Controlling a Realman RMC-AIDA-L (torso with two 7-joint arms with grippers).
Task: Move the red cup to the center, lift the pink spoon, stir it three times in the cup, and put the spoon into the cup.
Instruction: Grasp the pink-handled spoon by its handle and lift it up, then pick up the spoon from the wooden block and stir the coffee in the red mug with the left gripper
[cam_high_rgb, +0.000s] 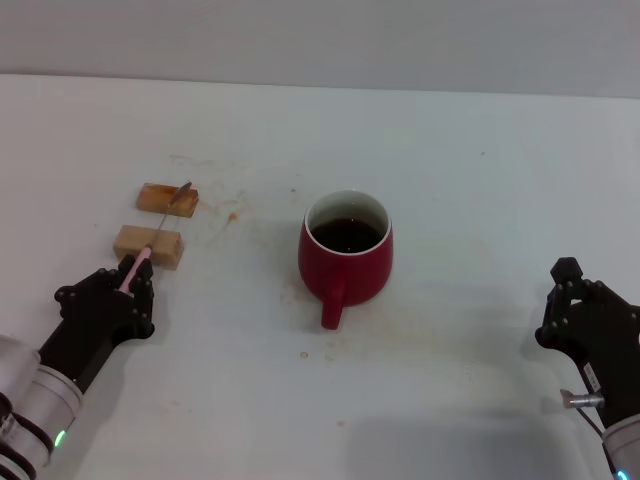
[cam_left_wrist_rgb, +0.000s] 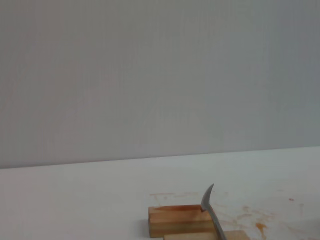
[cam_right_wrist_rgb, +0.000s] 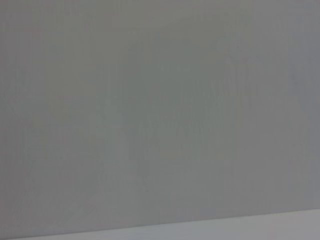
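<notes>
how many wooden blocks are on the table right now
2. The farther wooden block sits left of the red cup; the nearer wooden block lies just before it. The pink spoon rests across both.

I see my left gripper (cam_high_rgb: 128, 288): matte black, chunky knuckled fingers, silver-white ribbed wrist cuff with a small green light. Right gripper (cam_high_rgb: 580, 300): same black housing, a silver bolt sticking out by the wrist, thin cable, grey cuff edge.
</notes>
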